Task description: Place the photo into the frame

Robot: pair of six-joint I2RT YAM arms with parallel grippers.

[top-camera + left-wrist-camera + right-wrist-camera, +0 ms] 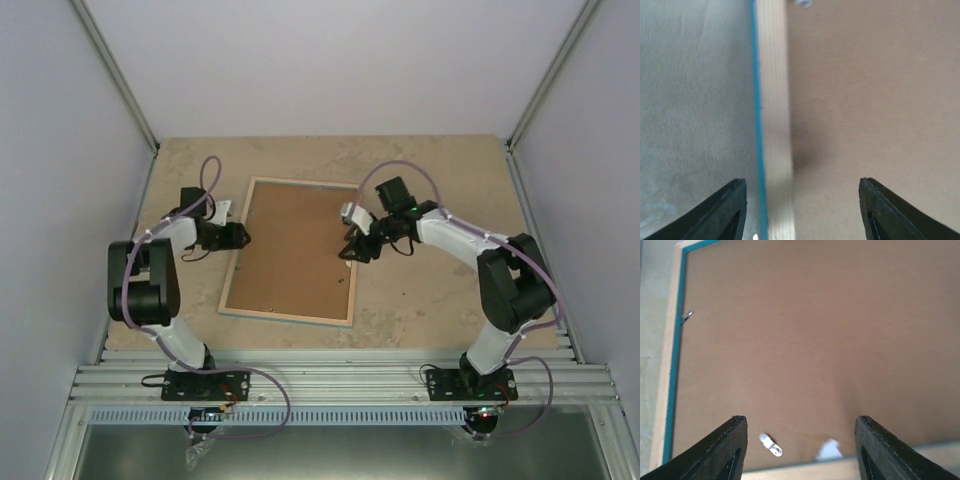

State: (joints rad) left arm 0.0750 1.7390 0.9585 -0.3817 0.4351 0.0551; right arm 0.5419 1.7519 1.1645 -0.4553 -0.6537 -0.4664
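One frame point(285, 317) lies under left gripper point(244, 237) and right gripper point(352, 250).

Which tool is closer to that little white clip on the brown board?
Right. The right tool is poised just above the white clip, by the frame's right rail; the left tool is over the opposite, left rail.
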